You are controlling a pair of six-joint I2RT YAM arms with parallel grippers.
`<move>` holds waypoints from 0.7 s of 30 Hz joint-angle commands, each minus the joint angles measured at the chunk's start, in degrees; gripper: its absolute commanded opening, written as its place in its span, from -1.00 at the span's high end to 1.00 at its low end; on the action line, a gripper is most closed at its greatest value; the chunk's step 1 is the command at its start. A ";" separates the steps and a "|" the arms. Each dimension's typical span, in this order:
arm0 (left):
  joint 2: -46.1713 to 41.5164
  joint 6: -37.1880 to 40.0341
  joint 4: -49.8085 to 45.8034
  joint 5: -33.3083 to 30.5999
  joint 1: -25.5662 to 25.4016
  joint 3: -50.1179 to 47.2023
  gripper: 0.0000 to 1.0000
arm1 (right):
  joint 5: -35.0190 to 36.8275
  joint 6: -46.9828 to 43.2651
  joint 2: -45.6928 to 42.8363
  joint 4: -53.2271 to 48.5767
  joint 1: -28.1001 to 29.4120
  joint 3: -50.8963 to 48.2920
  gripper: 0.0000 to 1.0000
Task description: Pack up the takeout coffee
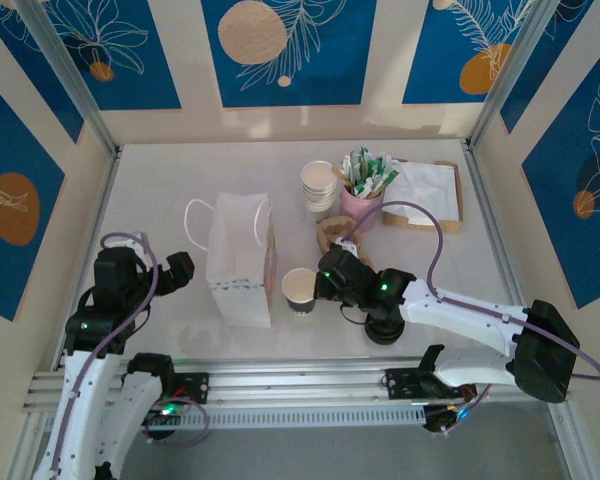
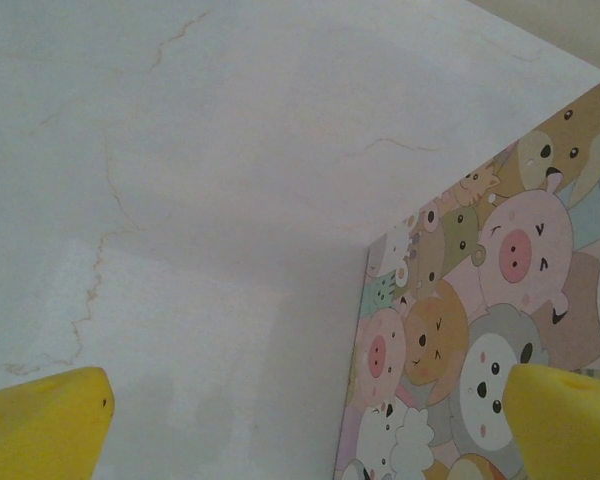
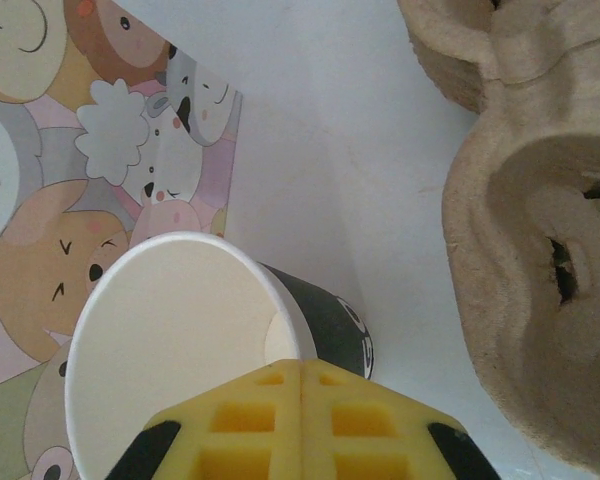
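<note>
- Marbled white table (image 1: 160,180), blue patterned walls behind.
- Left gripper (image 1: 176,272), fingers spread wide, hangs just left of the paper bag (image 1: 240,258).
- Coffee cup (image 1: 299,288) stands upright just right of the bag.
- Right gripper (image 3: 300,372) pinches the cup's right rim, fingers pressed together.

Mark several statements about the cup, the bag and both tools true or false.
1. The coffee cup is open-topped and empty. True.
2. The left tool is shut. False: it stands wide open, holding nothing.
3. The right tool is shut on the cup's rim. True.
4. The cup sits inside the paper bag. False: it stands on the table beside the bag.
</note>
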 commanded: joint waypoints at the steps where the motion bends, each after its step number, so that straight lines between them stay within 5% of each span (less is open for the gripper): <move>1: -0.52 0.66 0.47 1.20 0.66 -0.52 -1.00 | 2.17 1.60 0.08 -1.88 0.42 0.16 0.80; 21: -0.52 0.67 0.87 1.99 0.66 -0.79 -1.00 | 4.61 -0.89 -3.34 -9.45 0.79 5.93 0.38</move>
